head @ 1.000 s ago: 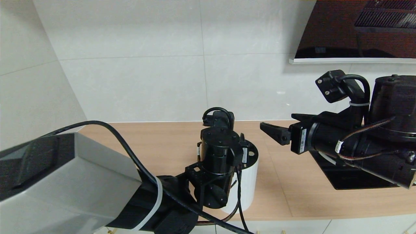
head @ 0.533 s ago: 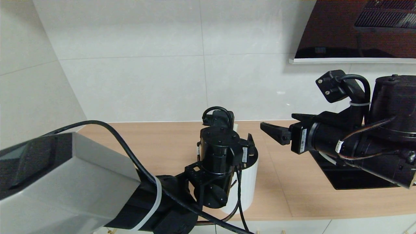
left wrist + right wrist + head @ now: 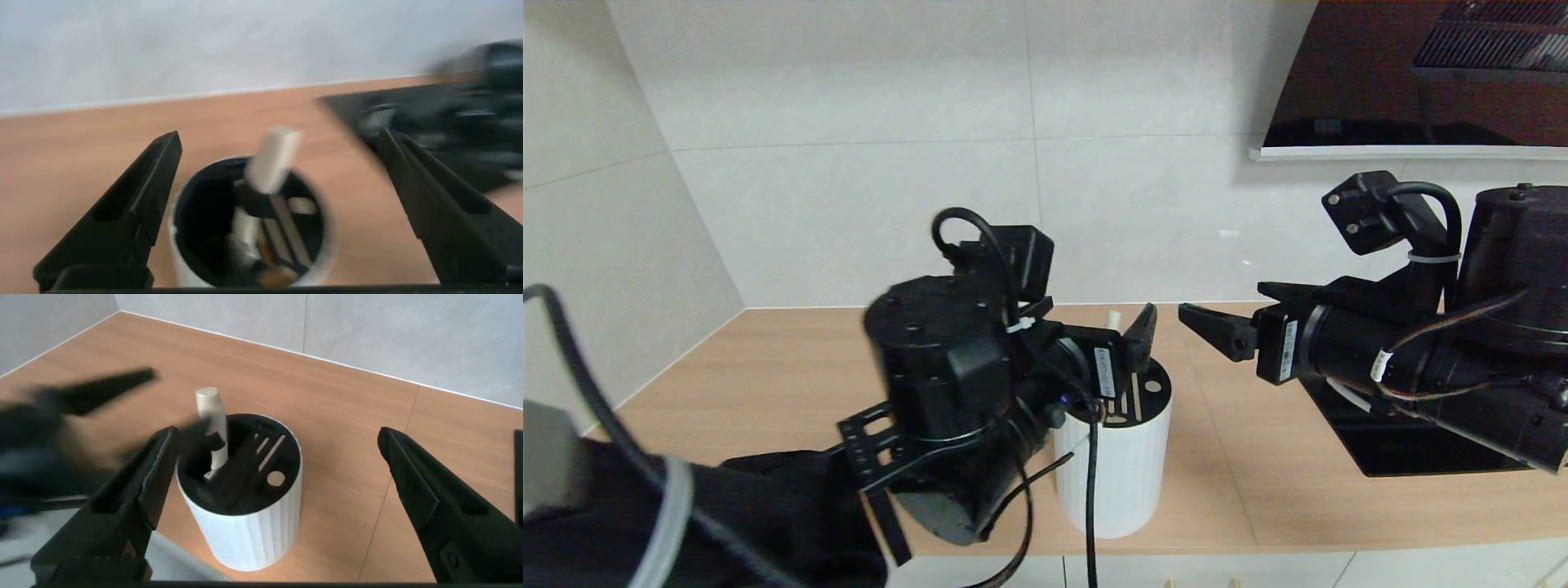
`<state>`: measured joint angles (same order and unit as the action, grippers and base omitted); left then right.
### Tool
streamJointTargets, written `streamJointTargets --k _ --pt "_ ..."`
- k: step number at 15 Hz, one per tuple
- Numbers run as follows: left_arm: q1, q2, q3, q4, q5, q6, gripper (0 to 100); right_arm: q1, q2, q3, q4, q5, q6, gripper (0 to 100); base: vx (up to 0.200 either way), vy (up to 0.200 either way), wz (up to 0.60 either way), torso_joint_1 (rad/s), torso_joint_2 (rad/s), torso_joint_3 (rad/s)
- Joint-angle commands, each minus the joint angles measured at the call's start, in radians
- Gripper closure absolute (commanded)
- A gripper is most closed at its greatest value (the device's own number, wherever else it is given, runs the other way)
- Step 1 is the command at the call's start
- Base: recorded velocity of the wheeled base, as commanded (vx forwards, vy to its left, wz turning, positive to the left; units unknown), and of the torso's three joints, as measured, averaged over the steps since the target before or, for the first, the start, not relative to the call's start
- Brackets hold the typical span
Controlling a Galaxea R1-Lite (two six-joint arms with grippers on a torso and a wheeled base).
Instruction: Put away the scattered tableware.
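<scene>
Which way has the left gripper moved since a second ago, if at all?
Yes. The left gripper has moved up above the white holder, which stayed put.

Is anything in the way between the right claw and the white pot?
Yes: the left claw reaches in between the right claw and the white pot. The left claw hangs open.

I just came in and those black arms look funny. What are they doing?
The robot is tidying tableware. A white-handled utensil stands in the white holder on the wooden counter. The left tool hangs open just above the holder, gripping nothing. The right tool is open too, off to the holder's side, near the black cooktop.
</scene>
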<state>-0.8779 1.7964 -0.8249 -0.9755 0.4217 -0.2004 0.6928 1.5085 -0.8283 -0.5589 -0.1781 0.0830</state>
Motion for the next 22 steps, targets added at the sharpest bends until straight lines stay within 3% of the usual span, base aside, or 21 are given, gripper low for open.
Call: streamJointTargets --k 1,3,6,8,9,12,14,15,17,18,19,22 --pt "0.066 -0.258 0.115 0.000 -0.081 0.006 0 -0.004 -0.024 0.003 0.002 -0.008 0.000 0 0.000 0.000 0.00 0.000 0.00 0.000" --pt "0.155 -0.367 0.145 0.006 -0.096 0.007 0 -0.035 -0.082 0.029 -0.006 -0.009 0.001 0 0.000 0.000 0.00 0.000 0.00 0.000" --pt "0.300 -0.594 0.346 0.009 -0.096 0.010 0 -0.150 -0.240 0.181 -0.041 -0.004 0.001 0 0.000 0.000 0.00 0.000 0.00 0.000" --pt "0.384 -0.773 0.454 0.084 -0.096 0.022 0 -0.217 -0.404 0.302 -0.039 -0.001 0.000 0 0.000 0.000 0.00 0.000 0.00 0.000" --pt "0.413 -0.876 0.483 0.159 -0.096 0.027 0 -0.254 -0.488 0.345 -0.036 0.000 0.000 0 0.000 0.000 0.00 0.000 0.00 0.000" --pt "0.493 -1.281 0.506 0.589 -0.104 0.027 0 -0.427 -0.769 0.460 0.050 0.002 -0.002 0 0.000 0.000 0.00 0.000 0.00 0.000" --pt "0.577 -1.516 0.498 0.856 -0.124 0.029 0 -0.487 -0.981 0.459 0.226 0.003 -0.002 0 0.000 0.000 0.00 0.000 0.00 0.000" --pt "0.631 -1.600 0.500 0.923 -0.153 0.030 0 -0.487 -1.091 0.452 0.341 0.003 -0.011 0 0.000 0.000 0.00 0.000 0.00 0.000" --pt "0.692 -1.701 0.503 0.995 -0.182 0.036 0 -0.527 -1.266 0.462 0.548 0.005 -0.077 0 0.000 0.000 0.00 0.000 0.00 0.000" --pt "0.705 -1.700 0.504 0.982 -0.116 0.035 0 -0.556 -1.332 0.472 0.611 0.015 -0.081 0 0.000 0.000 0.00 0.000 0.00 0.000" --pt "0.714 -1.700 0.507 0.974 -0.090 0.042 0 -0.576 -1.377 0.488 0.642 0.034 -0.083 0 0.000 0.000 0.00 0.000 0.00 0.000" --pt "0.815 -1.709 0.520 0.969 -0.089 0.078 0 -0.685 -1.459 0.555 0.659 0.049 -0.106 0 0.000 0.000 0.00 0.000 0.00 0.000"
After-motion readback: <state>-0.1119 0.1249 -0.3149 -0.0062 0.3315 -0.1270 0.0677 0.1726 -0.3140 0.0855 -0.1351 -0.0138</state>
